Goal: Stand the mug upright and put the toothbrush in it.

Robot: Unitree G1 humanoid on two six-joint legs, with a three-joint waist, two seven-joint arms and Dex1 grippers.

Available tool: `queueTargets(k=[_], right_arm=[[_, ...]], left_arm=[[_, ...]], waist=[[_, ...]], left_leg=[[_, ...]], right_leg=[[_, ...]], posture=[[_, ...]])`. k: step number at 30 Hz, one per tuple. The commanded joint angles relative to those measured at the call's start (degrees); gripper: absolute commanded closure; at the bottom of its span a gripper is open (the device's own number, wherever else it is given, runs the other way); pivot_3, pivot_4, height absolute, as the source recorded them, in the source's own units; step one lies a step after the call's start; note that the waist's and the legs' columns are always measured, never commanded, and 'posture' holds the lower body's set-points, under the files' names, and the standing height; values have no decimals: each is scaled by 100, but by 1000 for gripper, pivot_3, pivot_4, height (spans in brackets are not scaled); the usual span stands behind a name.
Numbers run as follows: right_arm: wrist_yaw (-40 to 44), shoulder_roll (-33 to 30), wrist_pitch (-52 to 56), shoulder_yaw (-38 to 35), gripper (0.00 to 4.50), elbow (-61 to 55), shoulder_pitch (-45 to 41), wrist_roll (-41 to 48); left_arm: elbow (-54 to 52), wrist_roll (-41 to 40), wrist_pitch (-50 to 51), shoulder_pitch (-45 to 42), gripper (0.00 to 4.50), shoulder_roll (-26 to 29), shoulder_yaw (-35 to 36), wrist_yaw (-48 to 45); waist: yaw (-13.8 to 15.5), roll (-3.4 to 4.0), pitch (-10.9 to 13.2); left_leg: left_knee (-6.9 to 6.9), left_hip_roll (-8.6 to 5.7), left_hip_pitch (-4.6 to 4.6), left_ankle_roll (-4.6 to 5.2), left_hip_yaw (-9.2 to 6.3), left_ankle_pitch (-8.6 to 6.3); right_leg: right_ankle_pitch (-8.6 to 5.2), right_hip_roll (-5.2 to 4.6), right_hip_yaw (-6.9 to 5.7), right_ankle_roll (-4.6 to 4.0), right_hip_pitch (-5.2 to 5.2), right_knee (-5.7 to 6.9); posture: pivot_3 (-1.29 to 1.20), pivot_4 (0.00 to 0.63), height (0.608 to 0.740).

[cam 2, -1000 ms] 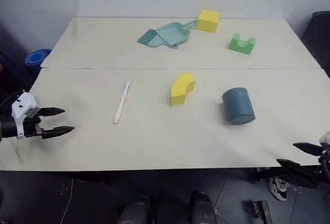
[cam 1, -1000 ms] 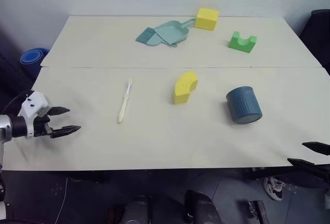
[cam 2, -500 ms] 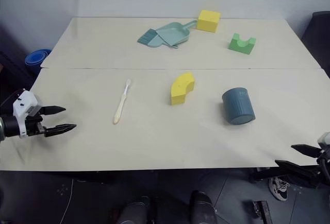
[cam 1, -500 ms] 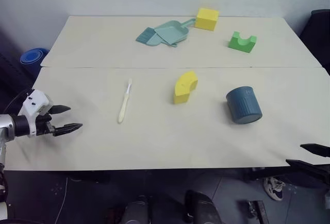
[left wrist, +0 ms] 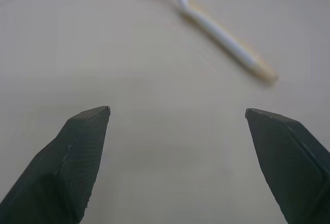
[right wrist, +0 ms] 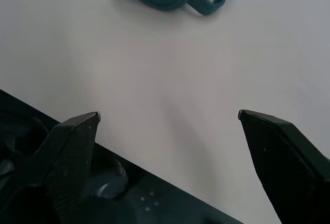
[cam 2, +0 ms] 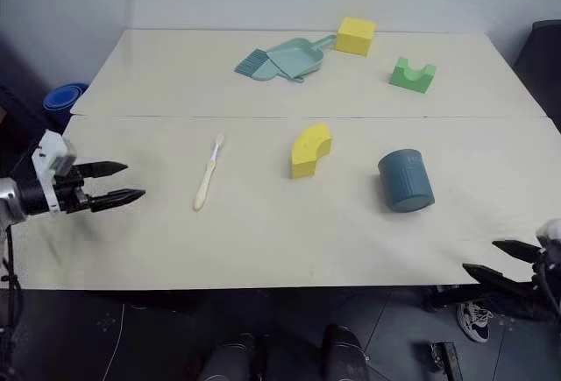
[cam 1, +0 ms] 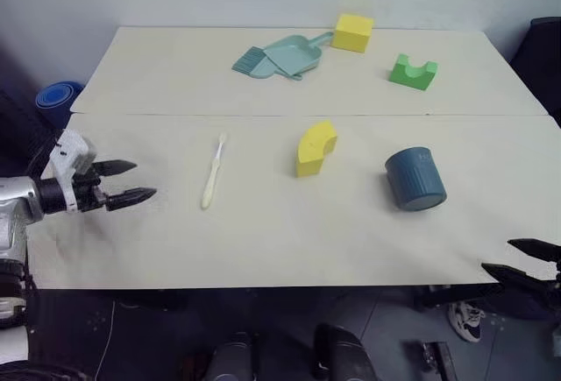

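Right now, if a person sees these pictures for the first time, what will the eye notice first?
Probably the bright yellow curved block near the table's middle, with the dark blue mug lying on its side to its right. Left of the block lies the pale toothbrush, and the left gripper hovers beyond it with open fingers. At the far edge sit a teal dustpan, a yellow cube and a green block.

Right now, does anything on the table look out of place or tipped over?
Yes: the mug lies on its side right of the yellow block. The toothbrush lies flat left of the block, outside the mug.
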Motion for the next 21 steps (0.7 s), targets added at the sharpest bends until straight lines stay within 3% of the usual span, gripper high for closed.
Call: queueTargets(k=[1,11,21], right_arm=[[-288,-67,549,-336,0,-258,-326,477],[-1569,-356,2352,-19,0,-1785,-1908,2103],[-1656,-665,2706,-419,0,-2752,-1869,2946]], left_arm=[[-911,-600,693,-225,43,16,69,-224],[-2824,-1676,1905,-856,43,-139,-457,-618],[-2908,-127,1460,-1710,43,-1492,-1985,951]], waist=[[-1,0,0],[4,1,1],[133,-11,7]], left_leg=[[0,1,1,0,-2,0],[10,2,-2,-2,-15,-1],[31,-9,-24,0,-32,-1]], right_leg=[[0,0,0,0,0,3],[0,0,3,0,-2,17],[2,0,3,4,5,3]], posture=[[0,150,740],[0,150,740],[0,150,740]])
